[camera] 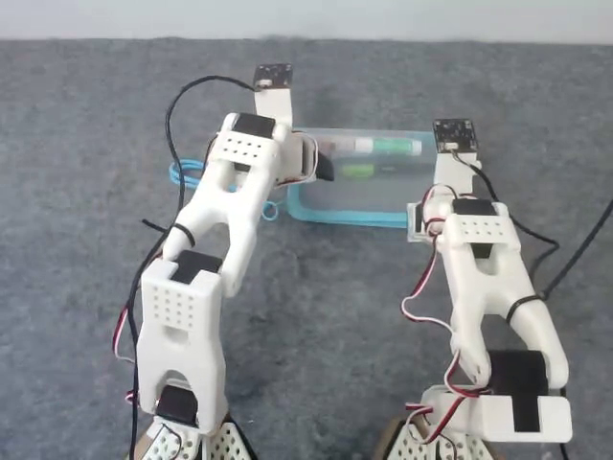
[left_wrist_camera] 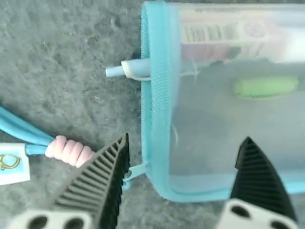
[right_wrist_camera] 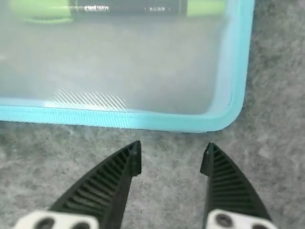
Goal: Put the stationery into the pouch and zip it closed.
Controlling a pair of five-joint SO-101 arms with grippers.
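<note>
Locate the right gripper (right_wrist_camera: 172, 150) just short of the near long edge of the pouch (right_wrist_camera: 143, 119), by one corner: fingers spread, pinching nothing. Locate the left gripper (left_wrist_camera: 186, 138) over the pouch's opposite end, fingers spread astride the end seam, pinching nothing. Note a small turquoise tab (left_wrist_camera: 136, 171) just outside that seam, probably the zip pull. Note a pen (left_wrist_camera: 125, 70) poking out through the same end, farther along the seam, and a green marker (right_wrist_camera: 119, 7) fully inside, toward the far long edge. Do not zip before seating the pen: expect a jammed slider or bent tip. Avoid pinching film instead of tab: expect the pouch to drag over the grey mat (camera: 86, 287). Brace with the right gripper, or expect sliding. Keep clear of the beaded cord (left_wrist_camera: 71, 151) beside that end: snag hazard.
</note>
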